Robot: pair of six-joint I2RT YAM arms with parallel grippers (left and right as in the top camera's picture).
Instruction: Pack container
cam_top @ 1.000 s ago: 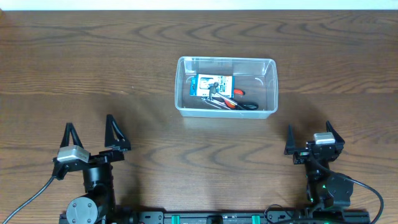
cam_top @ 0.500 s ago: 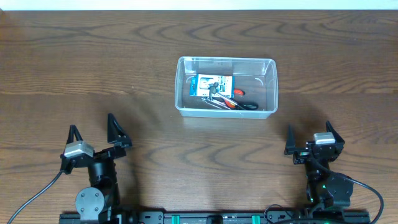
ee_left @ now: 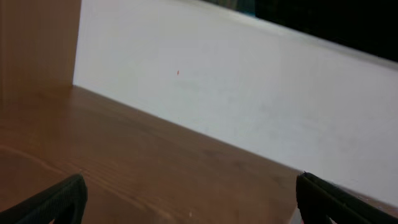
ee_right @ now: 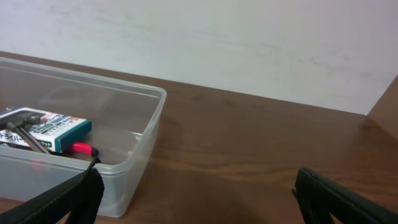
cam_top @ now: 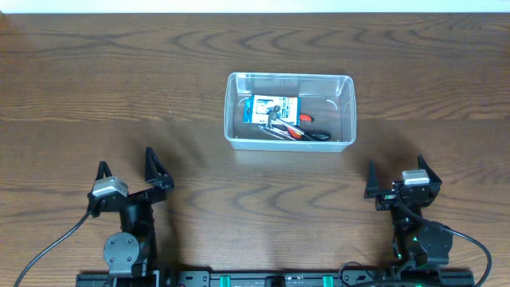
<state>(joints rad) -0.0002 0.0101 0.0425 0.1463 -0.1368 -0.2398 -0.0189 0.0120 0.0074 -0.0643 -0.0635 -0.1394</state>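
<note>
Roughly at the middle of the overhead view, a little toward 12 o'clock, the clear plastic container (cam_top: 289, 76) stands upright on the wooden counter (cam_top: 96, 80), its long side running from 9 to 3 o'clock. Inside it lies a blue-and-white box (cam_top: 275, 108), set toward the 9 o'clock half of the tub. Just beside the box, toward 3 o'clock, shows a red-handled tool (cam_top: 306, 119), and along the 6 o'clock wall lie thin metal tools (cam_top: 275, 131) and a black-handled tool (cam_top: 319, 135); the exact kinds are too small to tell.

From the right wrist view, the container (ee_right: 149, 134) fills the 9 o'clock side of the picture, with the box (ee_right: 56, 129) and a red handle (ee_right: 81, 148) visible through its see-through wall.

From the container, the right gripper (cam_top: 395, 163) hangs at about 4 o'clock, well apart from it. Its jaws stand spread wide with nothing between them, and in its own camera the right gripper (ee_right: 196, 186) frames the container and bare counter.

At about 8 o'clock from the container, also well apart, is the left gripper (cam_top: 126, 159), jaws likewise parted and empty. Its wrist camera shows the left gripper (ee_left: 189, 196) over bare wood, with a white wall (ee_left: 249, 93) beyond the counter's edge.
</note>
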